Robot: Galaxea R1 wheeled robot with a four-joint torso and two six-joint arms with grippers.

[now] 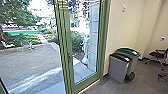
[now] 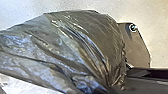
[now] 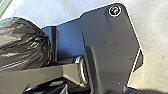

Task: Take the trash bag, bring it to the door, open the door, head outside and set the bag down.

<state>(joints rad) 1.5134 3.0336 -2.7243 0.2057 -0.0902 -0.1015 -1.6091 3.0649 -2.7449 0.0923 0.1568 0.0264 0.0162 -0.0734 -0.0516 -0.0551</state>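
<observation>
In the head view, small pale patches mark the lids of two grey bins, the black-lidded bin point(image 1: 119, 68) and the green-lidded bin point(image 1: 135, 62); any writing on them is too small to read. Across the front stands a green-framed glass door point(image 1: 85, 43), with a handle point(image 1: 70, 55) on its upright. The bins stand side by side by the wall point(image 1: 125, 27), just beside the frame and not in front of the glass. Their lids hide what is in them. An office chair point(image 1: 158, 54) stands farther along. Outside lie a paved yard point(image 1: 35, 60), pale chairs point(image 1: 7, 45) and trees point(image 1: 15, 13) (a leafy spot, in sun and shade).

In the left wrist view, the trash bag point(image 2: 82, 45) bulges, dark and shiny, creases drawing together; its plastic hides the contents. I cannot tell whether the left tool is wide, narrow or holding the bag.

In the right wrist view, the bag's dark folds gather near the robot's own parts, above pale ground point(image 3: 152, 22). The right tool's state I cannot tell either.
</observation>
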